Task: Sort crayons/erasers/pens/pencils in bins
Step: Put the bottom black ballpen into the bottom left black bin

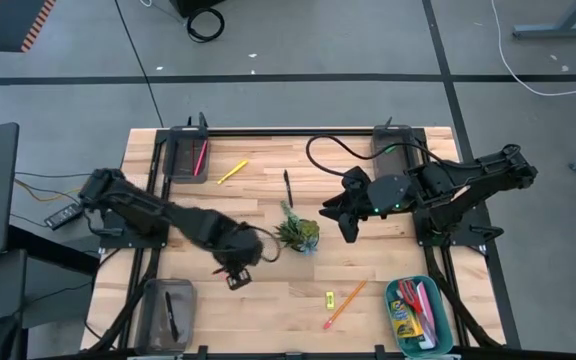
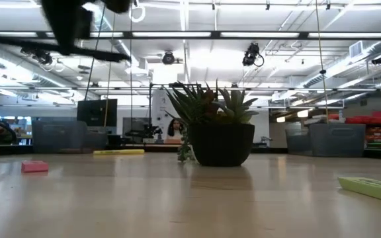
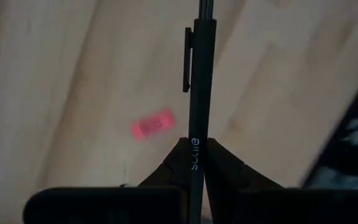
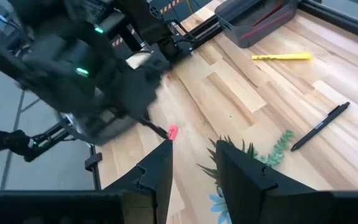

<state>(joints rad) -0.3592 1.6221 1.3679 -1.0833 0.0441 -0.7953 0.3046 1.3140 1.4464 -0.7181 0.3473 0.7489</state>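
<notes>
My left gripper (image 1: pixel 234 268) is shut on a slim black pen (image 3: pixel 199 74) above the table's near-left part. It also shows high up in the low view (image 2: pixel 71 30). A pink eraser (image 1: pixel 234 283) lies on the table just below it, and shows in the left wrist view (image 3: pixel 152 125). My right gripper (image 1: pixel 349 228) is open and empty, right of the potted plant (image 1: pixel 298 235). A second black pen (image 1: pixel 288 188) and a yellow pencil (image 1: pixel 232 171) lie farther back. A yellow eraser (image 1: pixel 329 297) and an orange pencil (image 1: pixel 345 304) lie near the front. My left gripper pinches the black pen between its two fingertips (image 3: pixel 176 163), on the barrel just below the clip (image 3: pixel 192 149). The pen runs on forward past the fingertips, crosswise to the fingers. In the low view the pen (image 2: pixel 98 53) hangs about level, lifted clear of the table.
A dark grey bin (image 1: pixel 186 157) with a pink pencil stands far left and another dark bin (image 1: pixel 392 150) far right. A translucent bin (image 1: pixel 166 312) holding a black pen stands near left. A teal bin (image 1: pixel 419 316) holds the crayon box and red scissors near right.
</notes>
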